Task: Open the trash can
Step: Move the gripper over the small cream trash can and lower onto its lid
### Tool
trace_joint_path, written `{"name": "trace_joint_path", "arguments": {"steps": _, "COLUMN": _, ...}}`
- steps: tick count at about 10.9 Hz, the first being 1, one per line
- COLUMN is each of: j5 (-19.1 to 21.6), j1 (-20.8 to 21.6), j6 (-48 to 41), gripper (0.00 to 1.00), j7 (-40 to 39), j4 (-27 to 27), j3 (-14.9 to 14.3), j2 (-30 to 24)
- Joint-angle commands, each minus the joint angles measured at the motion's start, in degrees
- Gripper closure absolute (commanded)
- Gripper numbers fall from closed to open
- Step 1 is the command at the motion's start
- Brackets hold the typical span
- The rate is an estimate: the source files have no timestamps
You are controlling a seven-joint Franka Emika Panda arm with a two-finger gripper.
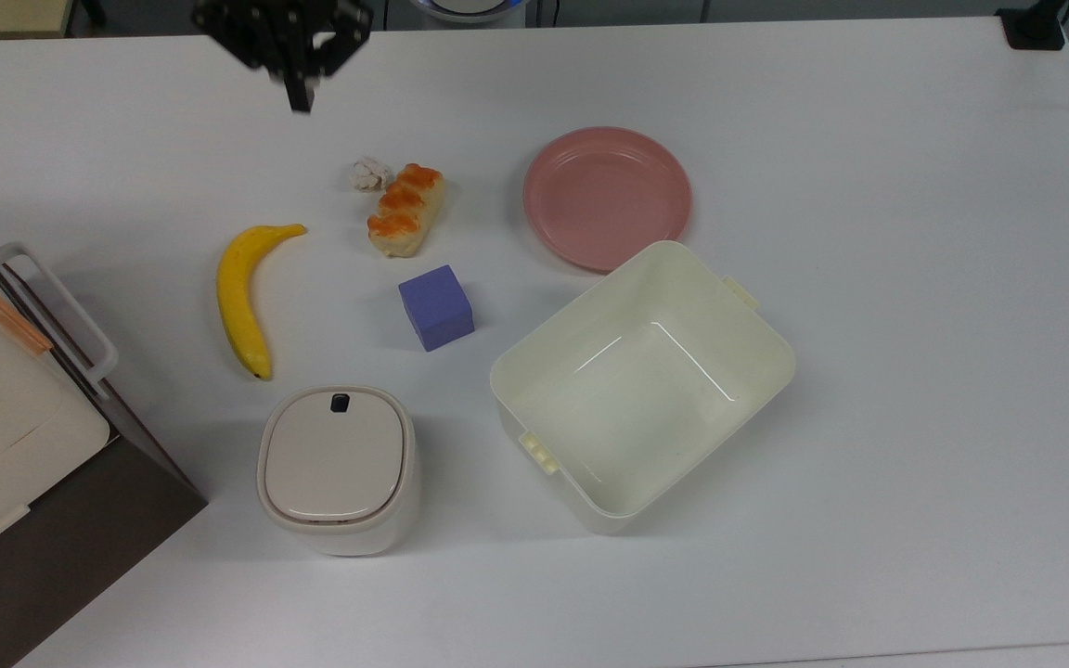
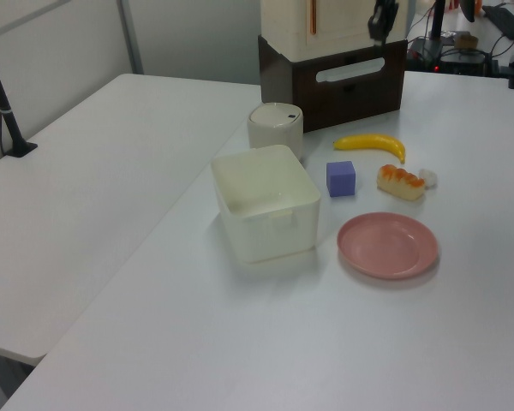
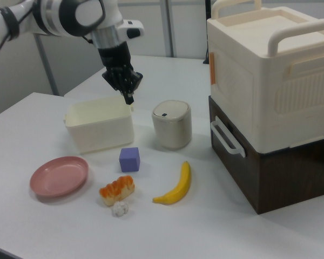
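The trash can [image 1: 338, 468] stands upright on the white desk [image 1: 915, 278] with its beige lid down (small dark button [image 1: 340, 403] on top), near the desk edge at the top view's left, beside the stacked cream and brown boxes [image 1: 6, 436]. The end effector [image 1: 298, 97] hangs above the far desk edge, well apart from the trash can, its fingers drawn together on nothing. A banana [image 1: 245, 295], a purple cube [image 1: 436, 307] and a bread piece [image 1: 406, 210] lie between, a pink plate [image 1: 607, 198] and a cream tub [image 1: 643, 383] off to the right.
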Motion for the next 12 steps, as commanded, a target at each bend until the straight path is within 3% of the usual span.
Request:
{"name": "trace_joint_path", "arguments": {"steps": 1, "j5": -0.3, "j1": 0.36, "j6": 8.58, "gripper": 1.0, "j7": 0.51, "j4": -0.35, "j3": 0.04, "j2": 3.19}}
{"name": "trace_joint_path", "arguments": {"steps": 10, "j5": 0.23, "j1": 0.01, "j6": 27.92, "gripper": 1.0, "j7": 0.86, "j4": 2.12, "j3": 1.18, "j2": 14.81}}
{"name": "trace_joint_path", "arguments": {"steps": 12, "j5": 2.85, "j1": -0.87, "j6": 32.48, "gripper": 1.0, "j7": 0.86, "j4": 2.2, "j3": 1.44, "j2": 15.77}}
